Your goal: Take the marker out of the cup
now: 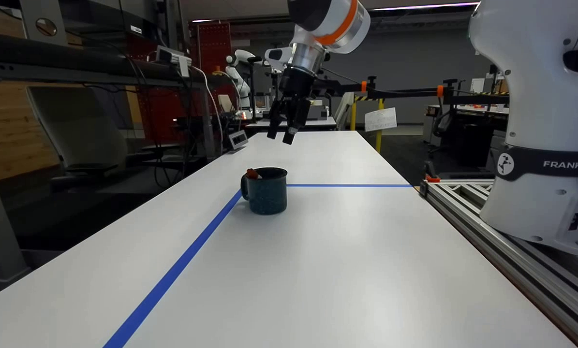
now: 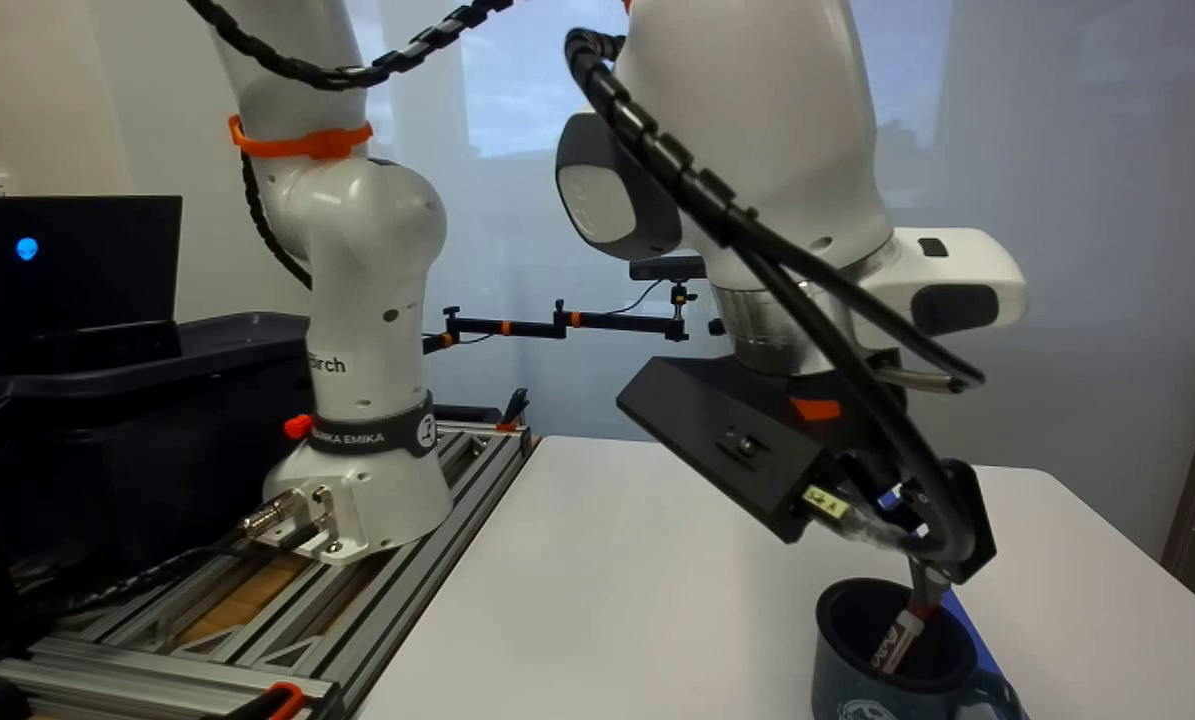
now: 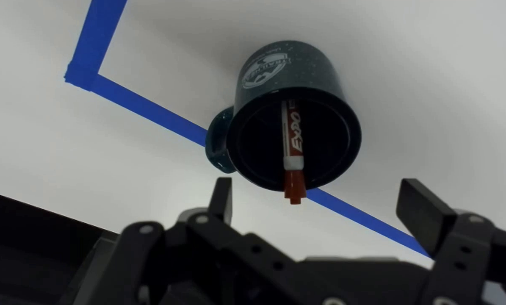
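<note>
Marker leaning in cup, reddish end poking over rim, both down below gripper and clear of it. Jaws spread pretty wide, holding zilch.

Blue tape on white table

My arm: white, rounded | cable: black, ribbed | strap: orange | base band: black, marked FRANKA | end effector: black

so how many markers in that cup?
1. The red marker leans inside the cup, capped end poking out. The cup's depths are dark, so another could be hidden.
</note>
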Controlling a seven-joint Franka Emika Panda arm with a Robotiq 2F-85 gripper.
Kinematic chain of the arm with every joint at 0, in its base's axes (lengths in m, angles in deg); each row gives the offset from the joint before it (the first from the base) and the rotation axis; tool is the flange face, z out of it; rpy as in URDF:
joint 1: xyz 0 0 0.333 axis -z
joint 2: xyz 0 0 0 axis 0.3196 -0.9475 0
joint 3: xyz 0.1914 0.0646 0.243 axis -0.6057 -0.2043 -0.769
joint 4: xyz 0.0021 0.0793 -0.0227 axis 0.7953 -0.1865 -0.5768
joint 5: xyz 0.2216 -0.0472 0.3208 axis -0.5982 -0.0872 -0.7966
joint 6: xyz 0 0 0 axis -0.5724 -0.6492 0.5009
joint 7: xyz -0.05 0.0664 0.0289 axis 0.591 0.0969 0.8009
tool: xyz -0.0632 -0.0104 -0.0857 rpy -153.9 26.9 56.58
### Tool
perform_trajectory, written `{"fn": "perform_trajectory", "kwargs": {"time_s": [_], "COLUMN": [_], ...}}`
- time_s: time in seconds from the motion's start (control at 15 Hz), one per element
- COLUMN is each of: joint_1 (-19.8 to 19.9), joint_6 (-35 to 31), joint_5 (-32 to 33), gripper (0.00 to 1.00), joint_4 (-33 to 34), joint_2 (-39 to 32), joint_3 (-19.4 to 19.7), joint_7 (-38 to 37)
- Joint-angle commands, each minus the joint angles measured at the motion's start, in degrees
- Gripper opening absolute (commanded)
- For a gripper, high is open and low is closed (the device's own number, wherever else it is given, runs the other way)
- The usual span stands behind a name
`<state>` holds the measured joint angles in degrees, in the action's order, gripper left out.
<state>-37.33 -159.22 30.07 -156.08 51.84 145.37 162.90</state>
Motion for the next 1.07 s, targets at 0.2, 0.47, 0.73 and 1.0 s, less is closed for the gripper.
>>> {"fn": "perform_trajectory", "kwargs": {"time_s": [0.2,0.47,0.73,1.0], "joint_1": [-18.88,-28.81,-36.87,-44.64], "joint_6": [1.32,-0.64,-2.62,-4.79], "joint_5": [0.64,5.18,11.88,18.63], "gripper": [1.0,1.0,0.75,0.46], "joint_4": [2.81,2.98,4.34,6.51], "joint_2": [-3.89,-3.15,-0.19,3.35], "joint_3": [16.51,26.0,34.03,41.86], "joint_7": [-2.69,-7.83,-13.62,-19.29]}}
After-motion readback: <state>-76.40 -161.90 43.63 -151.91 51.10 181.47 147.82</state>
